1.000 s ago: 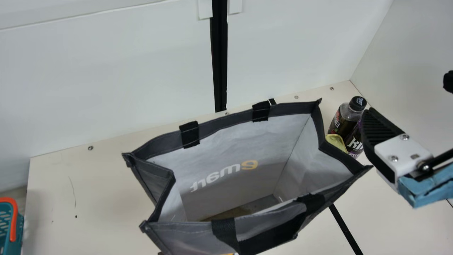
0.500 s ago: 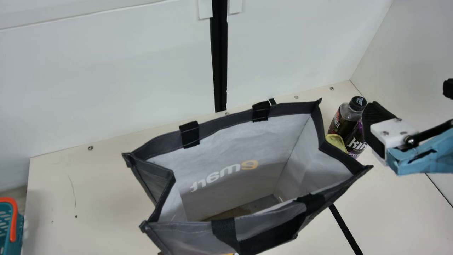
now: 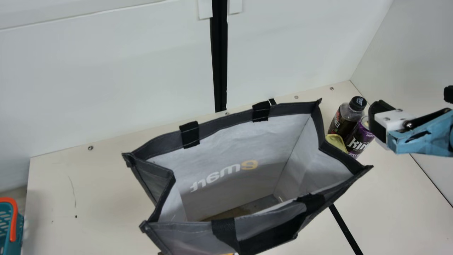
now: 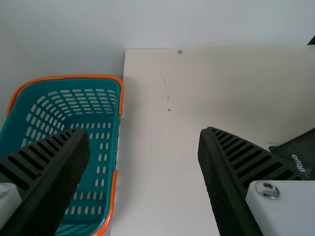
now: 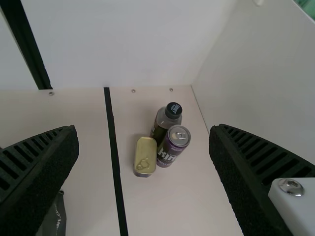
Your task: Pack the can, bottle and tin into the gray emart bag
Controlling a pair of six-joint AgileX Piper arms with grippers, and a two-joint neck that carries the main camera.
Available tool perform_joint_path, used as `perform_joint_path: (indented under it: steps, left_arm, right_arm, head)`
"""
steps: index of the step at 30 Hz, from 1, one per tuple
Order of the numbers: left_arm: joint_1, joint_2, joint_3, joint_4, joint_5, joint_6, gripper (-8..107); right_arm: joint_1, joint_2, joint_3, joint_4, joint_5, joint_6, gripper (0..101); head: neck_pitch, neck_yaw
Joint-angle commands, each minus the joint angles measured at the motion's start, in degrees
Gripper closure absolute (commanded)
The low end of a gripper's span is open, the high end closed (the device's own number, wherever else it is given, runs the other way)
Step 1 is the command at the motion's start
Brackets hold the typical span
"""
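Main view slanting down, wrist views sharing its table (image 3: pixel 102 191)

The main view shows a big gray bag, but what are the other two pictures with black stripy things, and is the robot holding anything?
This robot has two arms. The main view comes from a camera on its neck, looking down into the open bag. The other two come from cameras on its wrists. The stripy things are fingers. Each arm's pair makes an end effector, a bit like a hand: left end effector and right end effector. Both are open and hold nothing.

On the table, near the bag, are a bottle, a purple can and a gold tin. A teal basket sits beside the table.
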Motion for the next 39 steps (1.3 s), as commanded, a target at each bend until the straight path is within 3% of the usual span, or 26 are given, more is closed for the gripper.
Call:
perform_joint_path:
  steps: [1,18,39]
  left_arm:
    - [0.0,0.0,0.0,0.0,0.0,0.0,9]
    - [0.0,0.0,0.0,0.0,0.0,0.0,9]
    - [0.0,0.0,0.0,0.0,0.0,0.0,9]
  right_arm:
    - [-2.13,0.23,0.24,1.07,0.01,-0.71,10]
    - [-6.22,1.39,4.95,1.14,0.01,-1.37,10]
    - [-6.26,1.38,5.08,1.05,0.04,-1.51,10]
  head:
    - [-1.3,-0.05]
    - [-1.3,-0.05]
    - [-1.3,-0.05]
